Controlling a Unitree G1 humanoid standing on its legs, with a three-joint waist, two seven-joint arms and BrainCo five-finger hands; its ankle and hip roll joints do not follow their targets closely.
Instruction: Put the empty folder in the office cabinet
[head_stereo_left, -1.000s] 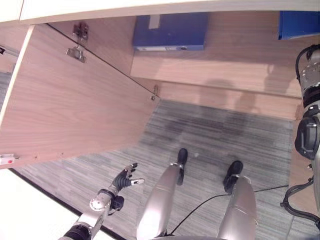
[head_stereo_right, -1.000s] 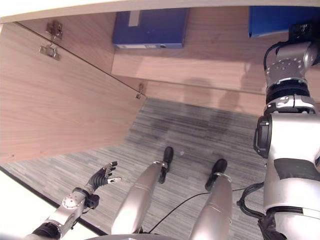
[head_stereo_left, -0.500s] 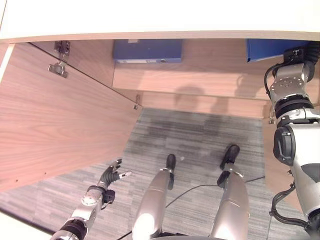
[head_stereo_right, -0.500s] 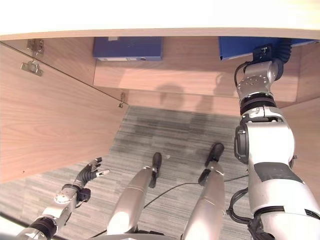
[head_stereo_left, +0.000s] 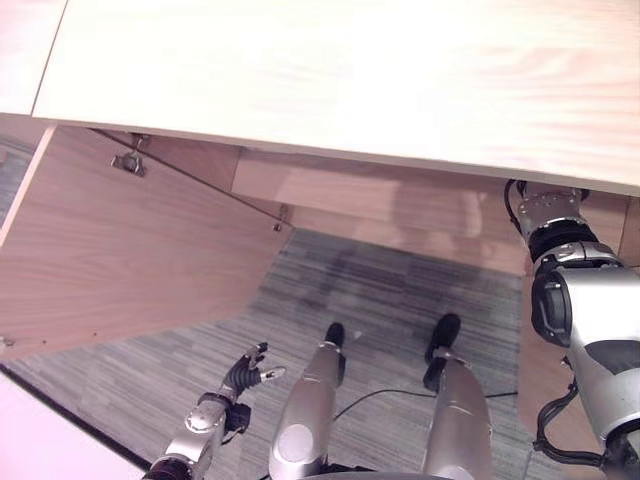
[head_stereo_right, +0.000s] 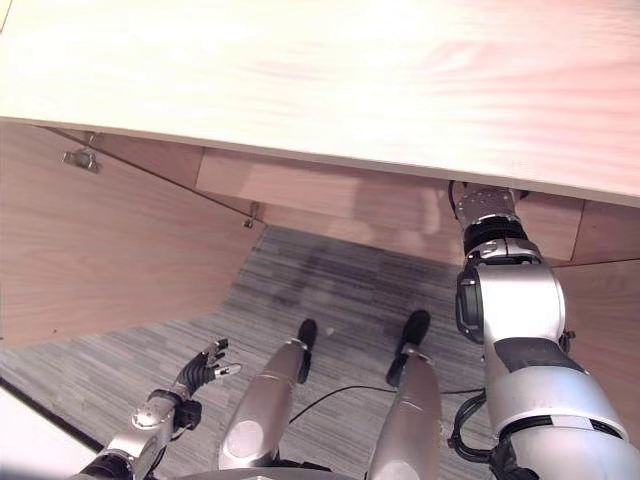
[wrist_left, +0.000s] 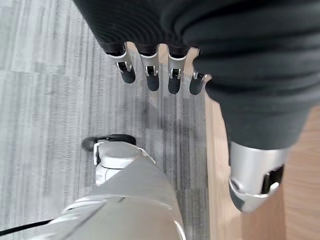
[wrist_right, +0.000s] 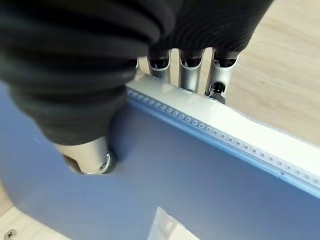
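Reaching under the cabinet's top panel (head_stereo_left: 350, 80), the right arm is disappearing into the cabinet beside its open door (head_stereo_left: 130, 250). Hanging low over the carpet (head_stereo_right: 330, 290), the left hand (head_stereo_right: 205, 365) is idling, fingers relaxed. Gripping the blue folder (wrist_right: 165, 185), the right hand (wrist_right: 90, 155) is pinching its edge.

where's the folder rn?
In the right hand: the right wrist view shows the blue folder pinched between thumb and fingers, over a light wood surface.
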